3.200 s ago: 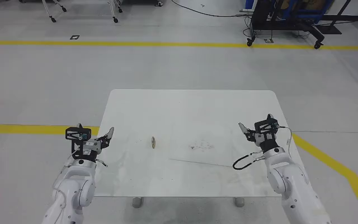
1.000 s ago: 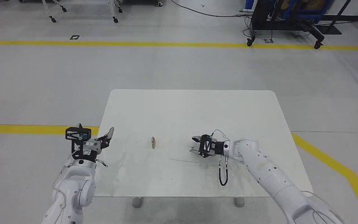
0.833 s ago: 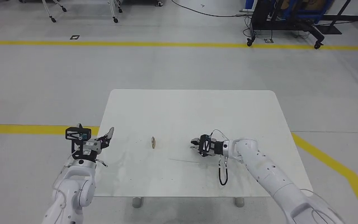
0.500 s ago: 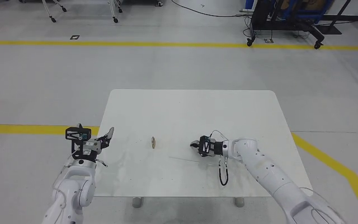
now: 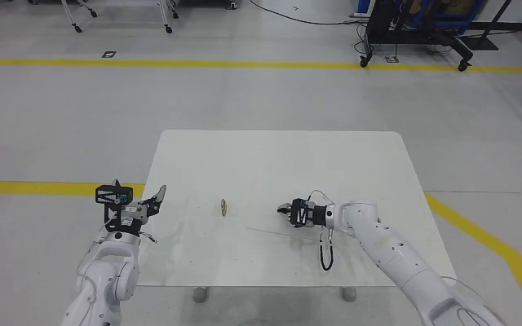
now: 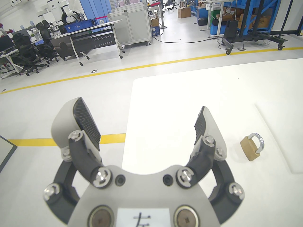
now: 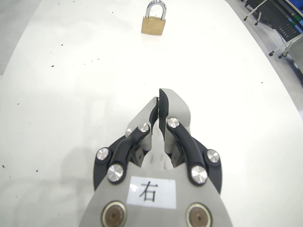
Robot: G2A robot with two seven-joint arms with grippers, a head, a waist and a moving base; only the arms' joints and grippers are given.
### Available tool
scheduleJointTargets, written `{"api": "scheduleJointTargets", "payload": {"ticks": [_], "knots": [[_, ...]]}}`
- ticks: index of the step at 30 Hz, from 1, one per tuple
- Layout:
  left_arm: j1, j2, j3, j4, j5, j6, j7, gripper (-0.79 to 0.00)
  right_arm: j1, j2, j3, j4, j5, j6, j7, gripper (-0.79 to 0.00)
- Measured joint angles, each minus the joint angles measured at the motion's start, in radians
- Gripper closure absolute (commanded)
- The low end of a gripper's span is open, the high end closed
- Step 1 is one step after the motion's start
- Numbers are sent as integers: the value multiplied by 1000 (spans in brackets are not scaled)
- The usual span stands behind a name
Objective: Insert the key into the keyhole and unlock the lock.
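Observation:
A brass padlock (image 5: 223, 207) with a silver shackle lies left of the table's middle; it also shows ahead of my right gripper (image 7: 153, 24) and beside my left one (image 6: 251, 148). My right gripper (image 5: 282, 210) rests low on the table, right of the padlock, where the key lay. Its fingers (image 7: 163, 100) are shut; the key is hidden between them, with only faint smudges on the table showing between their bases. My left gripper (image 5: 139, 194) hangs open at the table's left edge, with nothing between its fingers (image 6: 86, 119).
The white table (image 5: 326, 155) carries small dark specks and a thin flat sheet to the right of the padlock. A black cable (image 5: 325, 253) loops under the right arm. Yellow floor lines run around the table.
The right arm swung in from the table's right edge to the key's spot, came down open, then shut its fingers there. The left arm and the padlock have not moved.

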Motion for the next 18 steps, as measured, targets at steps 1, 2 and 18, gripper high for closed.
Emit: {"api": "scheduleJointTargets", "payload": {"ticks": [1,2,18], "knots": [[0,0,0,0,0,0,0,-785,-4,3,5,-8,3,0,0,0],[0,0,0,0,0,0,0,-785,-10,6,13,-20,7,0,0,0],[0,0,0,0,0,0,0,-785,-151,50,227,-104,523,-211,-106,0]]}}
